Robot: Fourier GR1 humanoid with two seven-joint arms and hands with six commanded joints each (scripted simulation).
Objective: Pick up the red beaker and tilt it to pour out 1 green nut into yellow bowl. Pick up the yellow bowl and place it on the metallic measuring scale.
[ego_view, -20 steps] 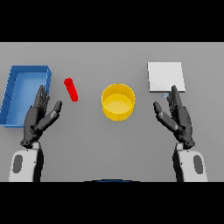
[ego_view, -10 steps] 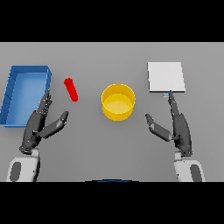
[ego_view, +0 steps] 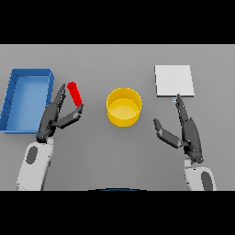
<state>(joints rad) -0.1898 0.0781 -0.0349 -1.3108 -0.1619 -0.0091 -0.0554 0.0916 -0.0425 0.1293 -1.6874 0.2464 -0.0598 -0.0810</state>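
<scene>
One red beaker (ego_view: pixel 74 93), one yellow bowl (ego_view: pixel 124 107), one blue tray (ego_view: pixel 26 98) — and one metallic scale (ego_view: pixel 174 80).

A plain grey table (ego_view: pixel 114 151) fills the whole scene, from the near edge to the far edge and from left to right. Its surface is flat, matte and evenly lit, with soft shadows only. No wall, floor or window shows.
</scene>
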